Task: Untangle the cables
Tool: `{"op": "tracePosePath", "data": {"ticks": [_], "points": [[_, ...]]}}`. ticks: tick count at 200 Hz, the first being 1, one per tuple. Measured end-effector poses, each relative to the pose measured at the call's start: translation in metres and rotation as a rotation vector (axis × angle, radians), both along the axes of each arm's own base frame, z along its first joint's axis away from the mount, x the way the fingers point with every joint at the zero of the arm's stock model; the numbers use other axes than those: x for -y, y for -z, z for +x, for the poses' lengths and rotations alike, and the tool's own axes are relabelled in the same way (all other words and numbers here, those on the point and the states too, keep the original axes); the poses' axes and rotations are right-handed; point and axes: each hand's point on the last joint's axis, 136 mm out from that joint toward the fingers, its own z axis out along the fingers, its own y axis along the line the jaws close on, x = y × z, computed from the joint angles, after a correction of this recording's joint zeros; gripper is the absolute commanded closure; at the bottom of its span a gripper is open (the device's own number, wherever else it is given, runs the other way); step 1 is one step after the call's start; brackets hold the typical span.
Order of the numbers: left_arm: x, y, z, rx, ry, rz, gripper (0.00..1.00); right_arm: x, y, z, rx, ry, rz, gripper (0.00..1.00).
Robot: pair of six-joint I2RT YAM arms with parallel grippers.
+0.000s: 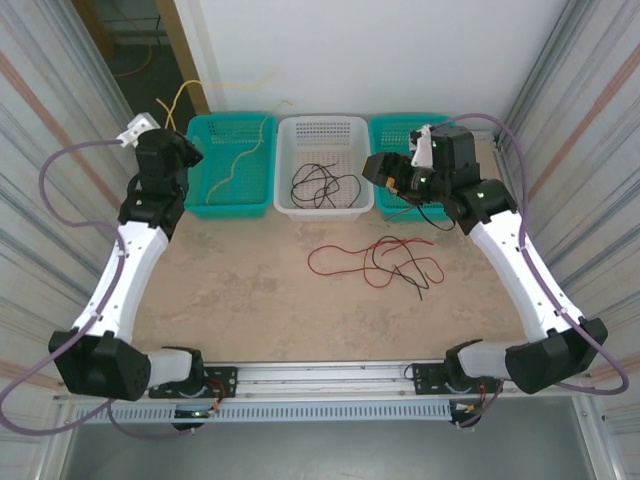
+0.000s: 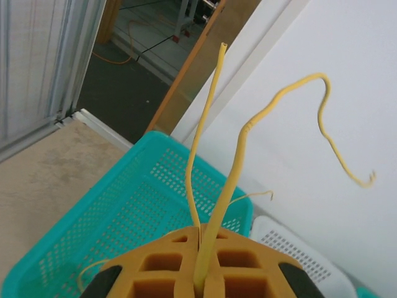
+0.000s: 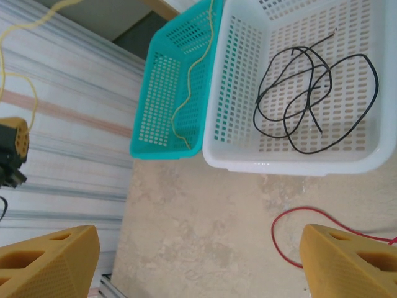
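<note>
Two cables lie crossed on the table (image 1: 230, 290): a red cable (image 1: 322, 250) and a black cable (image 1: 400, 268). Their long axis runs left to right, just on the near side of my right gripper (image 3: 198, 254), the closer one, spread wide and empty. My left gripper (image 2: 201, 261) pinches a yellow cable (image 2: 231, 186) over the teal basket (image 2: 74, 230), with the ends pointing upward.

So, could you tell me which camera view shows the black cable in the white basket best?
The right wrist view: the black cable lies close and whole, its loops distinct against the white basket floor. The top external view shows it whole but small. The left wrist view faces the yellow cable instead.
</note>
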Motion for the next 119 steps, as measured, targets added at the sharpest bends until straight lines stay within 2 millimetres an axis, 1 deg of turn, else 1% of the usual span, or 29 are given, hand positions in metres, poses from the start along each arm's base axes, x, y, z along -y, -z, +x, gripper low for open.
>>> {"op": "tracePosePath", "data": {"ticks": [19, 46, 73, 96, 111, 118, 119], "points": [[-0.004, 0.005, 0.012, 0.032, -0.025, -0.054, 1.0, 0.0, 0.002, -0.001, -0.003, -0.007, -0.012, 0.17], [-0.006, 0.025, 0.033, 0.032, -0.047, -0.12, 1.0, 0.001, 0.006, -0.003, -0.003, -0.018, -0.032, 0.17], [-0.002, 0.062, 0.054, -0.025, -0.056, -0.165, 1.0, 0.002, 0.012, -0.004, -0.01, -0.027, -0.052, 0.17], [-0.001, 0.093, 0.066, -0.079, -0.068, -0.18, 1.0, 0.006, 0.021, -0.004, -0.026, -0.024, -0.066, 0.17], [0.001, 0.109, 0.072, -0.104, -0.069, -0.19, 1.0, 0.011, 0.027, -0.002, -0.032, -0.016, -0.077, 0.17], [0.002, 0.116, 0.075, -0.114, -0.069, -0.198, 0.88, 0.014, 0.029, -0.001, -0.037, -0.01, -0.079, 0.17], [0.002, 0.116, 0.076, -0.115, -0.068, -0.199, 0.86, 0.014, 0.029, -0.001, -0.038, -0.009, -0.079, 0.17]]}}
